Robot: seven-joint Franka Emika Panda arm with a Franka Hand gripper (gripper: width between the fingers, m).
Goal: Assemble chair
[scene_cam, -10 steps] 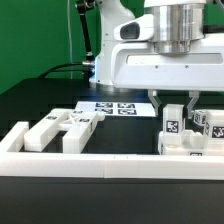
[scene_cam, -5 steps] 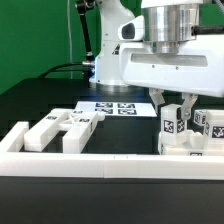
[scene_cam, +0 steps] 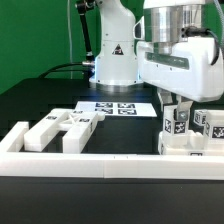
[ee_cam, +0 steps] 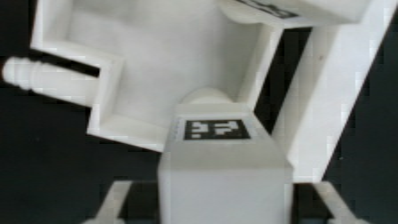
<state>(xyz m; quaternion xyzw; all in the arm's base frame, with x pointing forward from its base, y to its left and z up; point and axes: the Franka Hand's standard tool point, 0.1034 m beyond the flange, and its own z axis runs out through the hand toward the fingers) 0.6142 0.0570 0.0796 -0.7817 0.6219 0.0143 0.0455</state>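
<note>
Gripper pinching an upright chair piece at the exterior view's right, close behind the border rail.

The gripper [scene_cam: 174, 112] comes straight down with its fingers pressed against the two sides of the upright tagged block [scene_cam: 172, 124]. This block stands among the white chair parts gathered at that end of the dark surface [scene_cam: 40, 100]. The wrist view shows the same block running up to the flat seat slab [ee_cam: 160, 70], which has a round peg [ee_cam: 45, 80] sticking out of one edge. I judge the grip from above is meant to turn the block, screwing it into the slab. Whether the two are already joined cannot be told. More loose chair parts [scene_cam: 60, 130] lie along the border rail [scene_cam: 100, 162] at the exterior view's left, seemingly parked there within reach. The marker board [scene_cam: 115, 107] lies flat behind them.
</note>
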